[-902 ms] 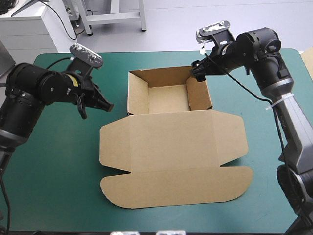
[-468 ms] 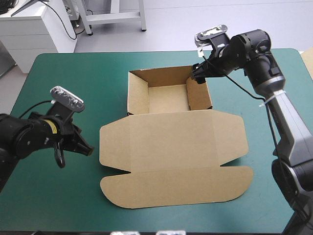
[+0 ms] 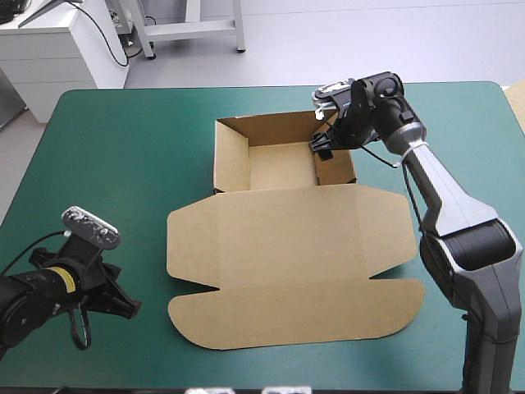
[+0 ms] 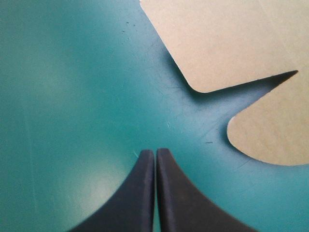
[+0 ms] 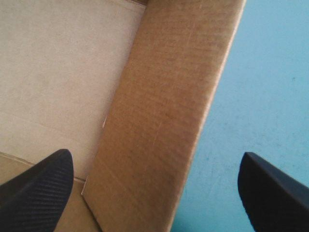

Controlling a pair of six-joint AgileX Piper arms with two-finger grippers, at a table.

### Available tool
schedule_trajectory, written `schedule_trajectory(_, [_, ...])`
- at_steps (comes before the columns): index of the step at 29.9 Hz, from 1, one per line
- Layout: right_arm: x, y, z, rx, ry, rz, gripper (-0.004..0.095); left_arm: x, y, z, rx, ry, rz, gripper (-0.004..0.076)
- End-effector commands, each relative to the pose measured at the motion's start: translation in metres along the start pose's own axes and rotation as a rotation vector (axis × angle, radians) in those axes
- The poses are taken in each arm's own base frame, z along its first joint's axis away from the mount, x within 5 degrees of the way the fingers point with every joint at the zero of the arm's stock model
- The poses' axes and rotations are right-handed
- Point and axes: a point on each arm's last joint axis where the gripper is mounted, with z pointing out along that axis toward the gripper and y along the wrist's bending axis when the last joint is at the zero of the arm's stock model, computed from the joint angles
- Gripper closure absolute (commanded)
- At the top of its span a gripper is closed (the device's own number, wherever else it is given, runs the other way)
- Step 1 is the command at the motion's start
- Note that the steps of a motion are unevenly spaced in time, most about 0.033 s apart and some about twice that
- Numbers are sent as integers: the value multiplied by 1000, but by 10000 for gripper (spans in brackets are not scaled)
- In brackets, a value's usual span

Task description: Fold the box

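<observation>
The box [image 3: 287,246] is sitting in the middle of the teal-green cover [image 3: 107,148]. Its tray part is standing up toward 12 o'clock. Its lid [image 3: 295,312] is lying flat toward 6 o'clock.

The left gripper [image 3: 127,309] was up beside the tray's 9 o'clock wall a moment ago. Now it is way down near 8 o'clock on the table, well apart from the tray. Its black fingers [image 4: 145,183] are pressed tight together and are holding nothing. They are pointing at bare table beside the lid, near it but not touching.

The right gripper [image 3: 321,148] is staying at 1 o'clock, but it is sitting lower than before. Its fingers are spread wide over the tray's 3 o'clock wall [image 5: 169,121], one inside the tray and one outside. They are not pinching the wall.

I think this means the left side is done, because the walls are standing up by themselves. The right gripper is probably about to grip the 3 o'clock wall. The lid is still waiting.

No words, stickers or brand marks are showing on the plain brown board.
</observation>
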Motion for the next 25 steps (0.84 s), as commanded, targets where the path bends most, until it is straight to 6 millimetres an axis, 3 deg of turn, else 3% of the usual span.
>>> schedule_trajectory(1, [-8, -15, -19, 0, -104, 40, 74, 6, 1, -14, -14, -85, -40, 731])
schedule_trajectory(4, [-8, -22, -12, -31, -102, 74, 89, 12, 1, -22, -17, -123, -72, 731])
schedule_trajectory(6, [-7, -27, -9, -29, -98, 84, 150, 16, 2, -29, -23, -157, -75, 731])
schedule_trajectory(8, [-7, -29, -7, -24, -94, 88, 246, 20, 2, -34, -25, -184, -77, 731])
schedule_trajectory(14, [-8, -29, -5, -37, -107, 85, 661, 23, 2, -39, -27, -208, -91, 731])
schedule_trajectory(19, [-8, -28, 1, -55, -92, 76, 887, 23, 2, -39, -31, -210, -100, 731])
schedule_trajectory(25, [-7, -28, 8, -57, -75, 77, 927, 24, 4, -39, -55, -209, -93, 731])
